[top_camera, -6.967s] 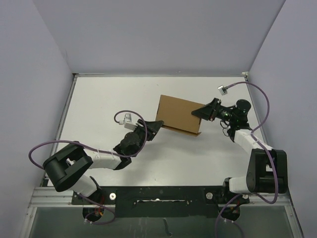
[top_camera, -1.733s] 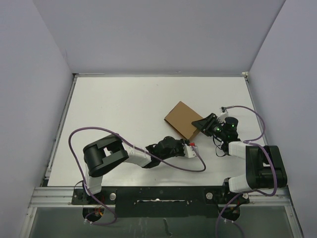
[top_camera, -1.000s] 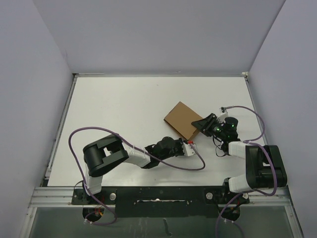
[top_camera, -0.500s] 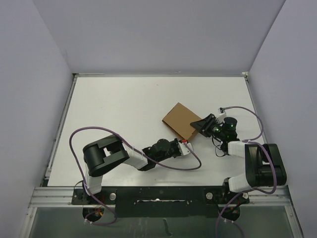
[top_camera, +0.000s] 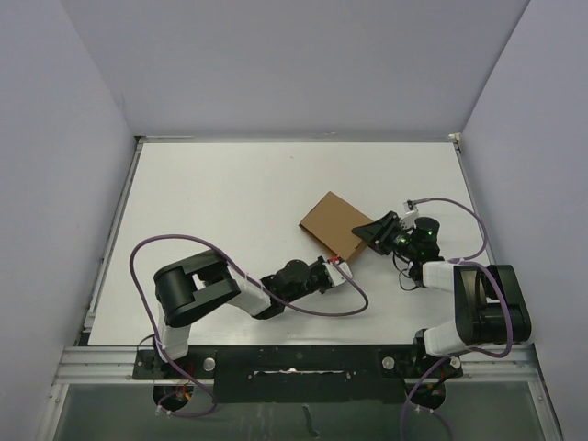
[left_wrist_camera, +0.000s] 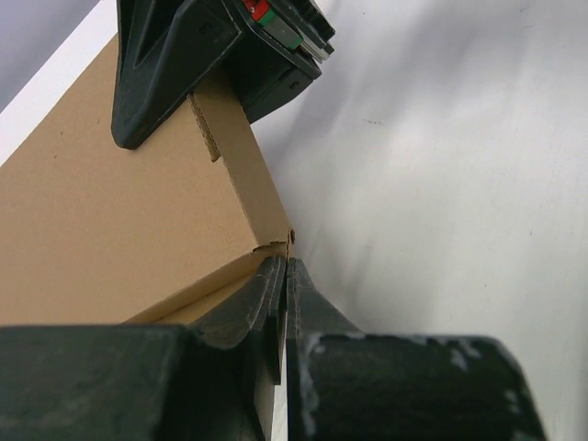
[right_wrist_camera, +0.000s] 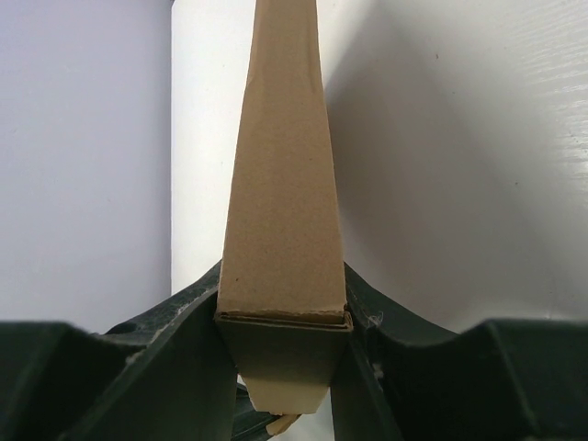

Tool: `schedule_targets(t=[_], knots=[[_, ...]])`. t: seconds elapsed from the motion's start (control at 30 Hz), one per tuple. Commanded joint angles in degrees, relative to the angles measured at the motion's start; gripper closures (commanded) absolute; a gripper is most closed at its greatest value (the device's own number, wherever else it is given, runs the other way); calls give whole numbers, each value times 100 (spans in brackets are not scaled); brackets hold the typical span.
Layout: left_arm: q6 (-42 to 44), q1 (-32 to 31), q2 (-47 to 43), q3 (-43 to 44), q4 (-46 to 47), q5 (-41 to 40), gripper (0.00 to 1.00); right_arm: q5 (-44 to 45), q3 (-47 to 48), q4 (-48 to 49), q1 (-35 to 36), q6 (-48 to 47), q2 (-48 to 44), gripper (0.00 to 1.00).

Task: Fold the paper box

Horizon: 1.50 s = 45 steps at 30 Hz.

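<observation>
Left arm (top_camera: 230,292): low, stretched rightward along the near edge.
Left gripper (top_camera: 338,264): pinched onto the paper box (top_camera: 331,223) corner.
Right arm (top_camera: 459,285): folded by the right edge.
Right gripper (top_camera: 367,231): clamped across its end.

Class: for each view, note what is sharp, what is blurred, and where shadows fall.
Top external: even soft light, no glare on the paper box. Left wrist: left claw blurred, box edge sharp. Right wrist: cardboard grain crisp, right claw blurred, grey shadow on the table beside the box.
</observation>
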Motion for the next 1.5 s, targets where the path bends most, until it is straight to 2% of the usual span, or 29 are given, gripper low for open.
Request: schedule_targets(t=[0.0,0.3,0.57,0.67,0.9,1.0,1.47], knots=[[-306,96,71,-47,679,-159,100,52,132,147,-83,-166,65,78],[-462,108,30,119,404,-211,99,43,136,150,-69,-184,78,78],[-545,123,-61,301,-67,-162,89,30,141,155,-62,-201,95,78],[-558,123,-89,374,-215,-154,88,25,150,161,-63,-201,93,78],[-628,123,-143,497,-578,-159,89,25,145,156,-61,-178,114,78],[-663,123,-170,551,-574,-230,96,-16,157,155,-83,-29,130,78],[-691,90,-458,158,325,-462,99,-414,282,-59,-338,1061,-143,79]])
